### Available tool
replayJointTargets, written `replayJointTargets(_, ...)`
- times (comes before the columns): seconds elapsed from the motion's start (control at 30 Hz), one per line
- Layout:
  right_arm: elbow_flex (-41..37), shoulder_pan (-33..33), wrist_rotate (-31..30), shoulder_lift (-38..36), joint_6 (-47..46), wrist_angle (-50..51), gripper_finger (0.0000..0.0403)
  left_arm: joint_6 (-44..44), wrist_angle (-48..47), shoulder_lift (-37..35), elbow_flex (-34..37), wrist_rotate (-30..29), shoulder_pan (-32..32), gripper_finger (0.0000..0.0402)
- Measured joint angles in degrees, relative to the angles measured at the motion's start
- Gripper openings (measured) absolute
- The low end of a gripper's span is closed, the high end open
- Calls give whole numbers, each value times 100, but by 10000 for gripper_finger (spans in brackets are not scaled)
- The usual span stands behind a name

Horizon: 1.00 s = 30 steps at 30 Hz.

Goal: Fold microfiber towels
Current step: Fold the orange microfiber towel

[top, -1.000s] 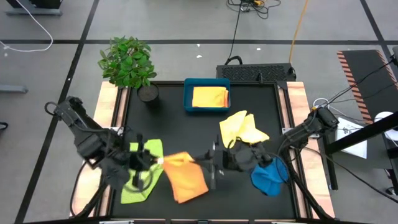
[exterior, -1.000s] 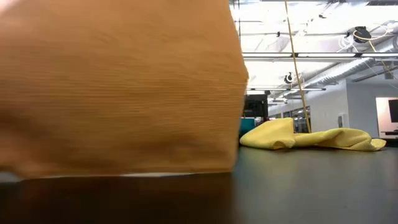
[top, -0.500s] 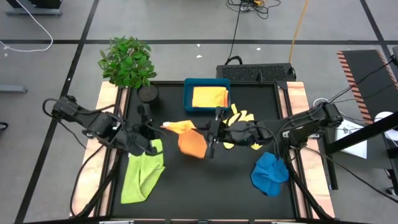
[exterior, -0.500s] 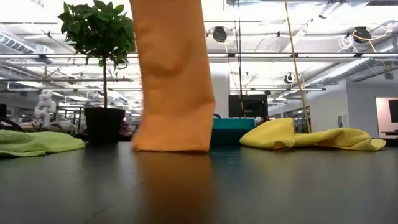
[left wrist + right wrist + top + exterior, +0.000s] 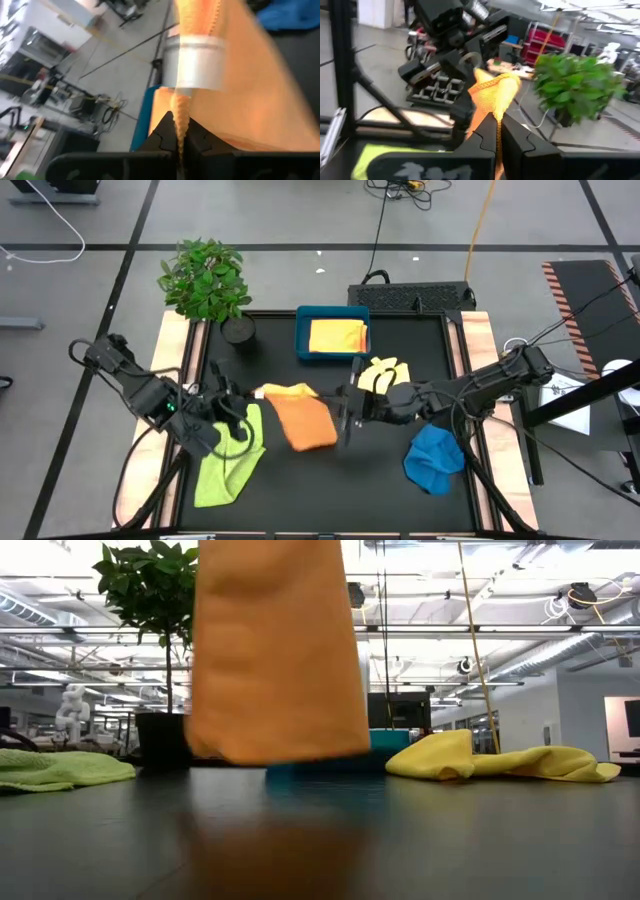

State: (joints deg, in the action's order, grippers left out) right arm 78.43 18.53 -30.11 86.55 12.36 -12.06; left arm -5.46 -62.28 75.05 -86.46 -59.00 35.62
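Note:
The orange towel (image 5: 303, 418) hangs stretched between my two grippers over the table's middle. My left gripper (image 5: 252, 394) is shut on its left end, my right gripper (image 5: 340, 404) on its right end. In the low view the orange towel (image 5: 275, 650) hangs as a broad sheet. The lime green towel (image 5: 228, 462) lies crumpled at the near left. The blue towel (image 5: 433, 458) lies bunched at the near right. The pale yellow towel (image 5: 385, 373) lies behind my right gripper. The golden yellow towel (image 5: 338, 337) lies in the teal tray (image 5: 303, 330). My left gripper pinches the orange towel's upper edge at its left end (image 5: 180, 127) between its two fingers, coming level from the table's left. The cloth hangs below the fingers. My right gripper pinches the upper edge at its right end (image 5: 496, 122) between its two fingers, coming level from the table's right. The towel hangs below, its lower edge (image 5: 280, 755) just above the table.
A potted plant (image 5: 205, 280) stands at the far left corner. The teal tray stands at the far middle edge. Bare black tabletop (image 5: 350, 480) lies at the near middle.
Both grippers have carried the orange towel from near the table's near edge toward the far edge, then a little back. The towel has gone from the near middle to the table's centre and stays hanging between them.

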Motion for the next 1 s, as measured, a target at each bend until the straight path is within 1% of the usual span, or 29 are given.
replayJointTargets(0.07, 0, -150, -4, -98, -67, 81, 0, 0, 3, -77, 0, -6, -200, 2)
replayJointTargets(0.23, 0, -621, 36, -176, -375, 394, 0, 265, -8, -218, 0, 365, -884, 2)
replayJointTargets(0.37, 0, -1066, 333, -198, -713, 708, 0, 409, 18, -265, 0, 389, -1385, 4)
replayJointTargets(0.43, 0, -1181, 397, -181, -865, 836, 0, 356, 15, -274, 0, 391, -1526, 3)
replayJointTargets(0.5, 0, -1183, 581, -184, -932, 921, 0, 259, -57, -267, 0, 499, -1516, 2)
replayJointTargets(0.6, -57, -967, 769, -200, -1038, 986, 0, -28, -154, -182, 2, 746, -1238, 3)
replayJointTargets(0.77, -520, -200, 774, -198, -1174, 909, 0, -782, -35, 87, 313, 900, -134, 3)
replayJointTargets(0.87, -1195, 295, 777, -192, -1527, 186, 0, -1478, 213, 353, 638, 1032, 574, 3)
replayJointTargets(0.93, -1769, 610, 778, -138, -1791, -620, 0, -1719, 762, 566, 936, 1124, 981, 3)
replayJointTargets(1.0, -2338, 929, 800, -27, -2063, -1558, 0, -1766, 1499, 796, 1271, 1355, 1298, 4)
